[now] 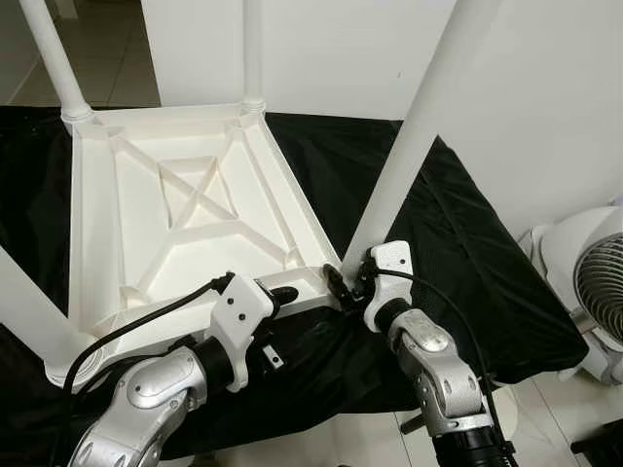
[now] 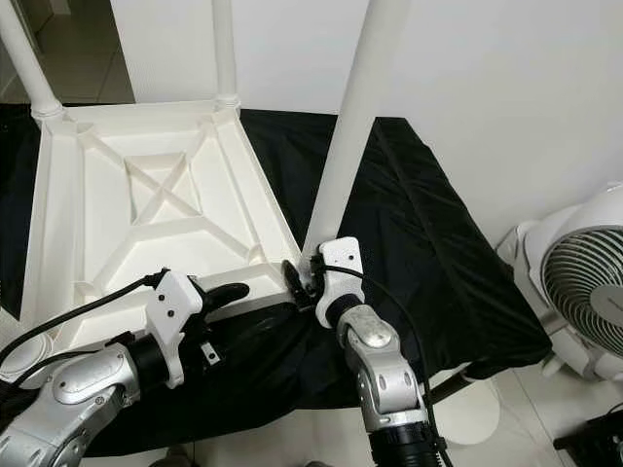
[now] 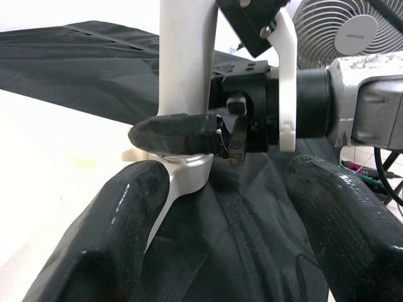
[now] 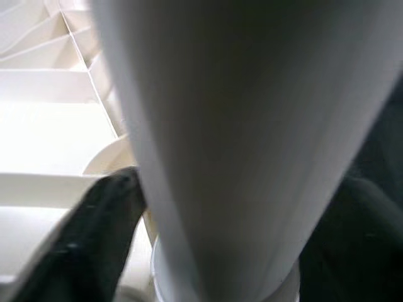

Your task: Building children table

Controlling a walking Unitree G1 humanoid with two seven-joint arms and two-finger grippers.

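A white plastic children's table (image 1: 90, 224) lies upside down on a black cloth (image 1: 467, 253), its ribbed underside facing up. Legs stand at the far-left (image 1: 54, 58), far-right (image 1: 253, 49) and near-left (image 1: 24, 311) corners. The near-right leg (image 1: 409, 146) rises tilted from its corner socket. My right gripper (image 1: 347, 278) is shut on this leg's base; in the right wrist view the leg (image 4: 220, 126) passes between the fingers (image 4: 94, 239). My left gripper (image 1: 282, 295) is open at the table's near rim, just left of that corner, holding nothing.
A white fan (image 1: 594, 282) stands on the tiled floor to the right. A white wall (image 1: 545, 97) runs behind the cloth-covered surface. The cloth's near edge drops off just in front of my arms.
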